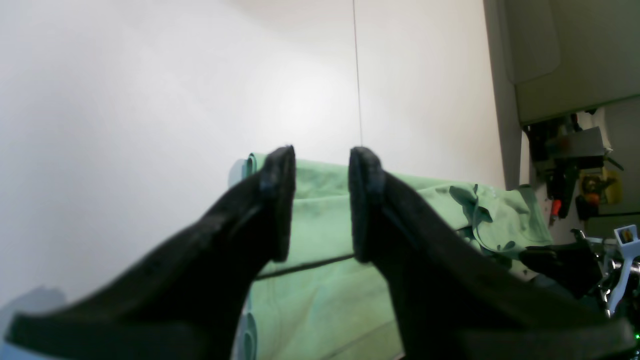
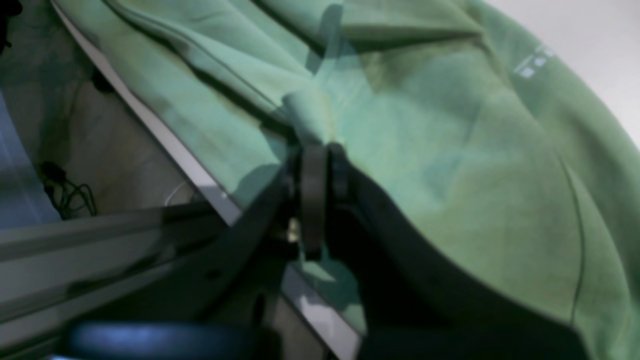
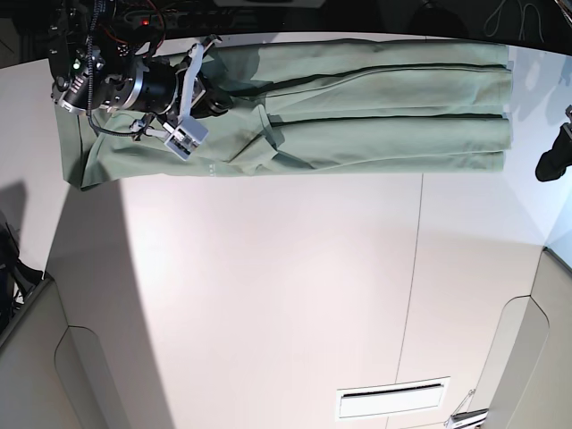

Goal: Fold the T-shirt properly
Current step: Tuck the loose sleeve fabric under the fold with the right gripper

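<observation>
White tabletop [image 3: 268,295] fills most of the base view, with a thin seam running down it and a slotted vent near the lower edge. At the far left of that view the right gripper [image 2: 320,165] has its two dark fingers pressed together on a pinched ridge of the T-shirt [image 3: 375,89], the cloth rising out from between the tips in the right wrist view. Around that pinch the pale green fabric bunches into diagonal creases, and a small white printed mark shows on the cloth toward the upper right of that view. The table's edge and a metal frame rail run beneath the gripper there, with cables on the floor below. The left gripper [image 1: 320,200] stands with its black fingers apart and nothing between them; the gap looks straight onto the shirt's folded end and the white table beyond. In the base view this gripper is only a dark shape at the right edge, just beside the shirt's right end. The T-shirt lies along the table's far edge as a long band folded lengthwise, its layers showing as parallel lines, its left part rumpled under the right arm.
</observation>
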Robot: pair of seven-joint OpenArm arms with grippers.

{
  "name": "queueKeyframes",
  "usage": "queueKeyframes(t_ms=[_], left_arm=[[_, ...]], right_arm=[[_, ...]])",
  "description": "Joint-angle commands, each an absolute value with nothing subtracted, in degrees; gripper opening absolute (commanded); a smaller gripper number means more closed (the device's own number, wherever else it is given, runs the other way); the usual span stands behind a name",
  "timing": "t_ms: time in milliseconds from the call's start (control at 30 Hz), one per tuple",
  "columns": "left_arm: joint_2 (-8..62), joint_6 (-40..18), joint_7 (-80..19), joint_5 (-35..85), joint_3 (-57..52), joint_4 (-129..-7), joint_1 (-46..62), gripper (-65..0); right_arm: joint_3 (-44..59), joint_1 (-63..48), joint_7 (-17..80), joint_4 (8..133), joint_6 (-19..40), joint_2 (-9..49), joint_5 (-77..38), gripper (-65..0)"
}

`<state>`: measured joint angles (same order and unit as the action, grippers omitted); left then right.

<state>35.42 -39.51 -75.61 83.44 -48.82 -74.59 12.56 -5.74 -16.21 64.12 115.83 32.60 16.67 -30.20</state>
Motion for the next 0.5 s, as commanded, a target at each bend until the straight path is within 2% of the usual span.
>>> queueKeyframes(t_ms=[0,33,100,133,367,467], left_arm=[[37.1,-40.0,-74.8,85.0,-49.2,-75.5,12.2,-43.6],[37.1,-40.0,-74.8,85.0,-49.2,-75.5,12.2,-43.6],[37.1,-40.0,-74.8,85.0,-49.2,-75.5,12.3,-43.6],[37.1,-40.0,-74.8,85.0,-49.2,-75.5,12.3,-43.6],[37.1,-40.0,-75.2,85.0,-49.2,-75.5,12.4,-43.1],[37.1,-40.0,-74.7,83.6,-49.2,-75.5,12.6,-37.4]], right_arm=[[-5.5,-15.9,63.0,116.8,32.8,17.0,-31.1,-65.0],[-5.5,-15.9,63.0,116.8,32.8,17.0,-31.1,-58.9],[-5.5,-15.9,62.9,116.8,32.8,17.0,-31.1,-42.6],[-5.5,-15.9,62.9,116.9,32.8,17.0,-31.1,-38.6],[-5.2,-15.9,63.0,120.2,32.8,17.0,-30.2,-37.9],[-3.8,-15.6,62.9,124.0,32.8,17.0,-28.5,-37.9]])
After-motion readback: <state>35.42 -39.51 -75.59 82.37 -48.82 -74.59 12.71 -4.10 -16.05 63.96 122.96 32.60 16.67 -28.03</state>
